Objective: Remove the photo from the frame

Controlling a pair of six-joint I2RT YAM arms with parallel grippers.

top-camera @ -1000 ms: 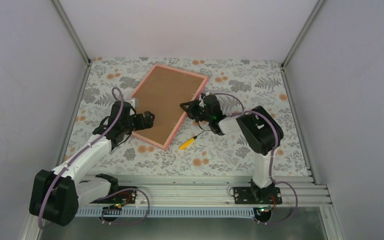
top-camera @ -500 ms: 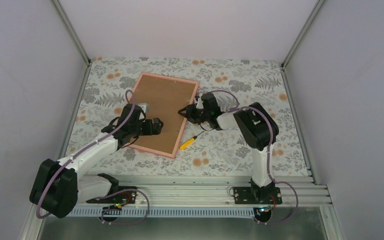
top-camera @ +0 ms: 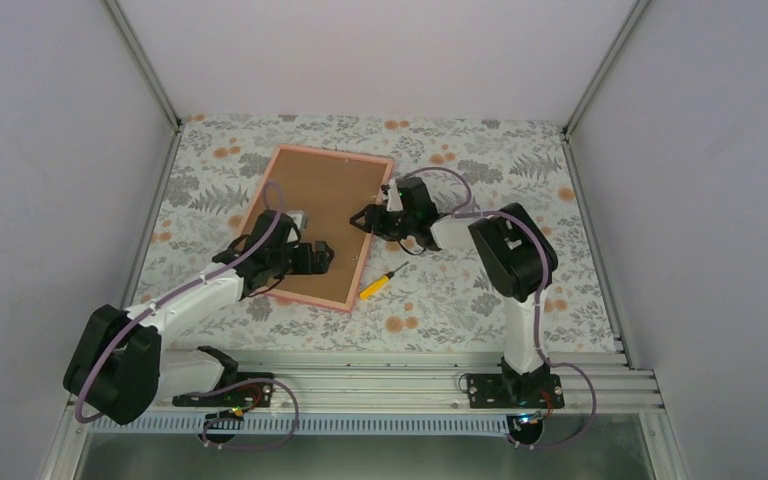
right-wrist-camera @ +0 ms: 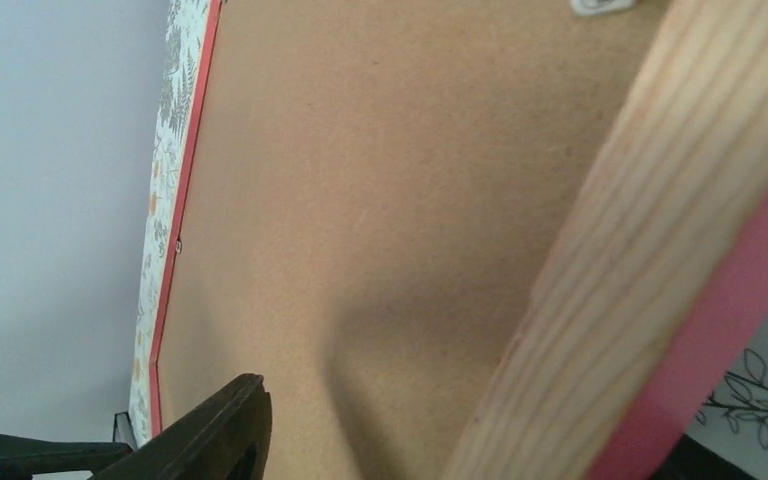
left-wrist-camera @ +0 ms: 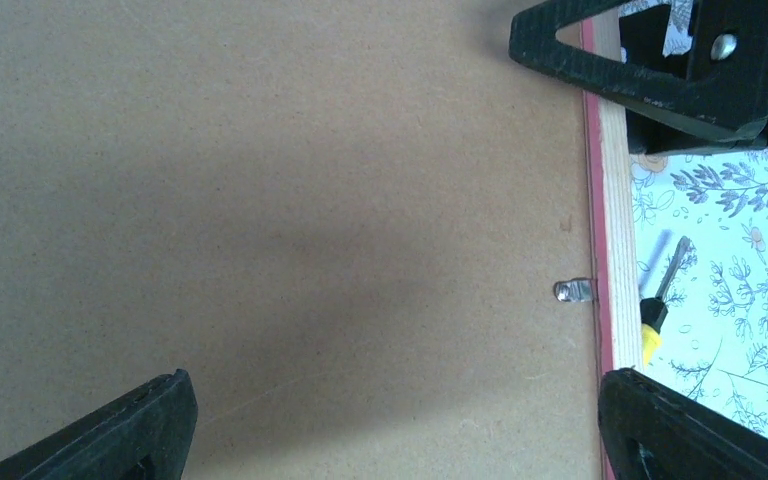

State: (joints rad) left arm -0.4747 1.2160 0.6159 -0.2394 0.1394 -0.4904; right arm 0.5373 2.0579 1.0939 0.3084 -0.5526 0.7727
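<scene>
I read the left fingers (left-wrist-camera: 130, 430) as spread wide and empty, above the near half of the frame (top-camera: 312, 205). The frame lies back-up on the floral counter (top-camera: 460, 300), left of centre; the photo is hidden. A metal clip (left-wrist-camera: 573, 290) sits at its right rim. The right fingers (right-wrist-camera: 220, 435) are parted astride that rim, the visible one clear of the wood. A screwdriver (top-camera: 376, 284) lies just beside the frame's near right corner.
</scene>
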